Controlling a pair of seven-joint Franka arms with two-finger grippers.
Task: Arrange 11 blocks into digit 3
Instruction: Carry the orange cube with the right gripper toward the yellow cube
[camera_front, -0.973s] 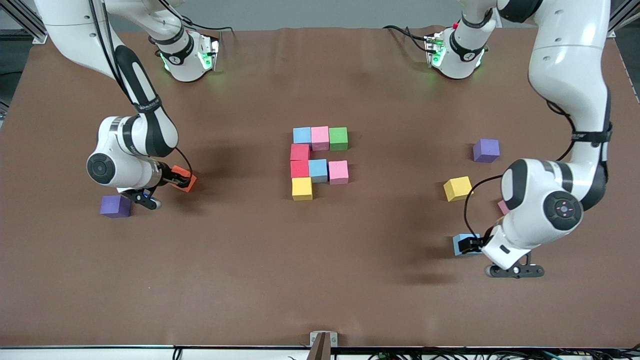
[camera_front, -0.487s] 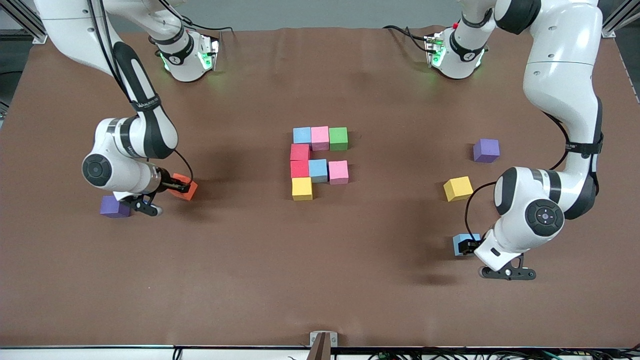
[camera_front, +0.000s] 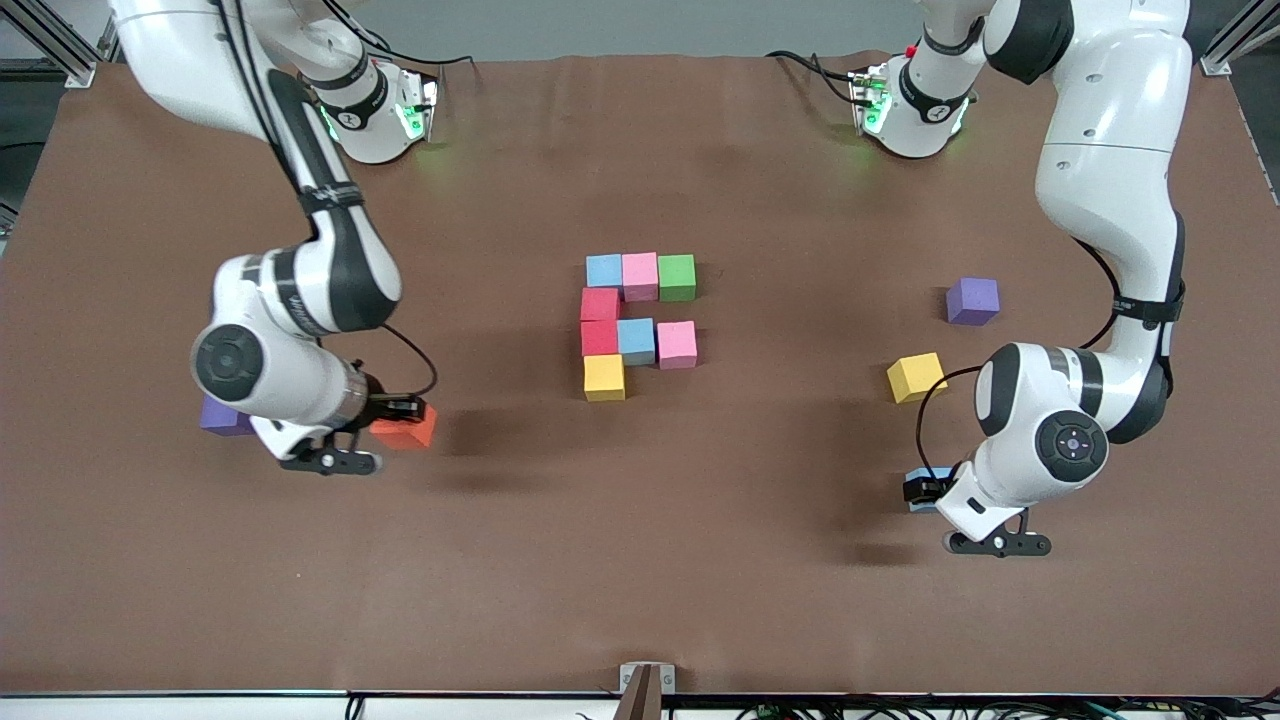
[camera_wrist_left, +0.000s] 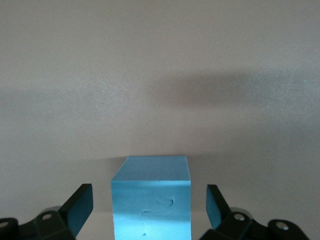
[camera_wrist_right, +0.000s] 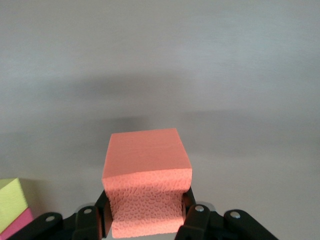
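Observation:
The digit 3 stands partly built mid-table: light blue (camera_front: 604, 270), pink (camera_front: 640, 275) and green (camera_front: 676, 277) blocks in a row, two red blocks (camera_front: 600, 303) (camera_front: 599, 338) below the light blue one, then light blue (camera_front: 636, 340) and pink (camera_front: 677, 343) beside the lower red, and yellow (camera_front: 604, 377) nearest the front camera. My right gripper (camera_front: 400, 415) (camera_wrist_right: 145, 220) is shut on the orange block (camera_front: 412, 432) (camera_wrist_right: 147, 180), held well above the table. My left gripper (camera_front: 925, 490) (camera_wrist_left: 148, 210) is open, its fingers (camera_wrist_left: 80, 207) astride a light blue block (camera_front: 928, 474) (camera_wrist_left: 151, 197) on the table.
A loose yellow block (camera_front: 915, 377) lies beside the left arm. One purple cube (camera_front: 972, 300) sits toward the left arm's end. Another purple cube (camera_front: 222, 417) is half hidden by the right arm. The figure's yellow block (camera_wrist_right: 11, 197) shows at the right wrist view's corner.
The right gripper closed on the orange block, lifted it and carried it toward the front camera and the figure. The left arm shifted slightly around the light blue block.

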